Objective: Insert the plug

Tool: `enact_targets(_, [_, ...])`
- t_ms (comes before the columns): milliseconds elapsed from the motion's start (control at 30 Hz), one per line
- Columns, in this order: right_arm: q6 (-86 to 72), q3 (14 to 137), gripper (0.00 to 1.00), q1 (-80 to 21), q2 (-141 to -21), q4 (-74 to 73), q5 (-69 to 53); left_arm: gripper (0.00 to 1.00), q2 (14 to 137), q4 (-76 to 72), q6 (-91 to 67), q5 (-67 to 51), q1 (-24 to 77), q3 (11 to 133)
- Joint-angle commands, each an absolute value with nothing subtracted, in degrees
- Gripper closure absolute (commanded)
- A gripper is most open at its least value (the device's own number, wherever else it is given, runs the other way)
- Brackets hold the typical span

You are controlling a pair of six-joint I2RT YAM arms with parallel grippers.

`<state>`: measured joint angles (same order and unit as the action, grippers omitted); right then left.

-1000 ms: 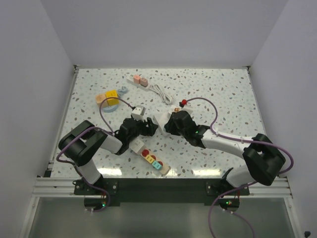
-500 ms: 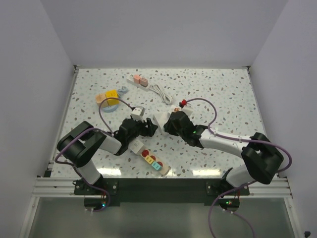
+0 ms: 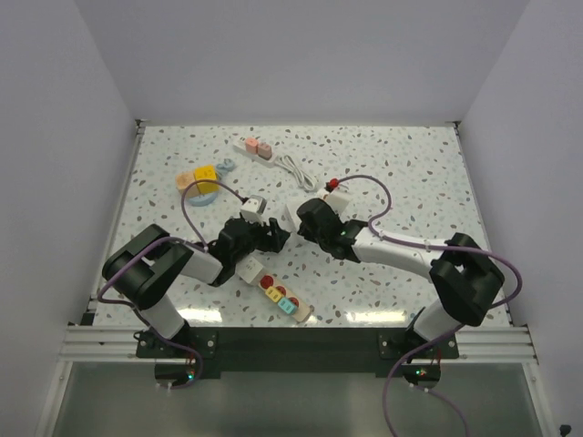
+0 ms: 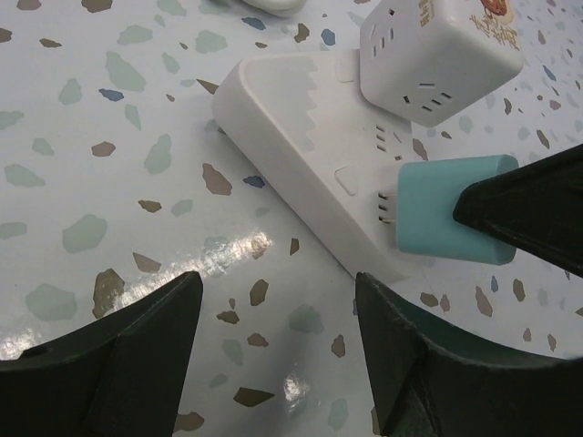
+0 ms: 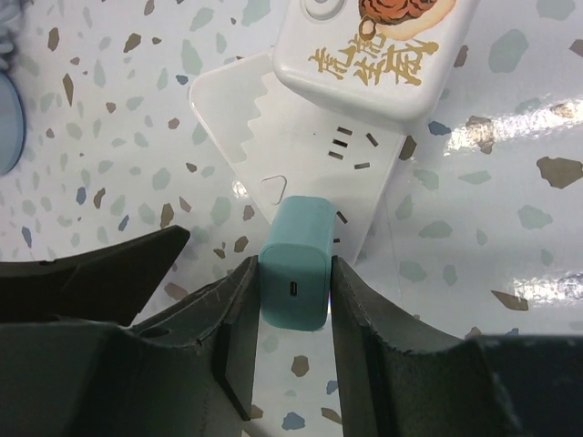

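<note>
**Plug (image 5: 293, 259) held at the power strip (image 5: 273, 118) by the right gripper (image 5: 293, 300)**

The teal plug is clamped between the two black fingers (image 5: 239, 328) of the right gripper, with one finger on each side of its body. The front end of the plug is placed against the top face of the white power strip, near one end of it, where a group of socket slots is seen. Whether the pins are already inside the slots cannot be told, because the plug itself covers that place.

A white cube adapter (image 5: 383, 55), printed with gold characters, is seated on the same strip. It is near the plug but not touching it, and a few free slots are seen between them.

The left gripper (image 4: 273, 300) is spread wide and nothing is held in it. It is kept low above the speckled table (image 3: 410, 173), just beside the long side of the power strip.

In the top view both grippers are found close together in the middle of the table. A second strip (image 3: 276, 291), filled with coloured plugs, is seen near the front edge, close to the left arm. A third strip (image 3: 255, 147) with its white cord (image 3: 296, 170) is lying at the far side, and some small coloured pieces (image 3: 202, 179) are placed to the left of it.
</note>
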<state>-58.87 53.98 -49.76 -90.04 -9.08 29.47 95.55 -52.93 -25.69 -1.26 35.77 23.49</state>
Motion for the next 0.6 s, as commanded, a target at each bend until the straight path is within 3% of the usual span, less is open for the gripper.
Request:
enact_targets(0, [-61.43, 56.16, 1.0, -49.66, -91.76, -16.17, 36.29, 0.27, 94.13, -52.82, -24.34, -1.85, 36.21, 22.15])
enact_targets(200, [-62.14, 58.0, 1.0, -48.87, -93.25, -17.23, 37.18, 0.27, 93.25, -55.53, -24.0, -2.9, 36.3, 20.92])
enact_targets(567, [-59.16, 60.38, 1.0, -43.33, -98.35, -11.87, 28.31, 0.27, 90.79, -59.94, -20.13, -3.87, 36.21, 17.84])
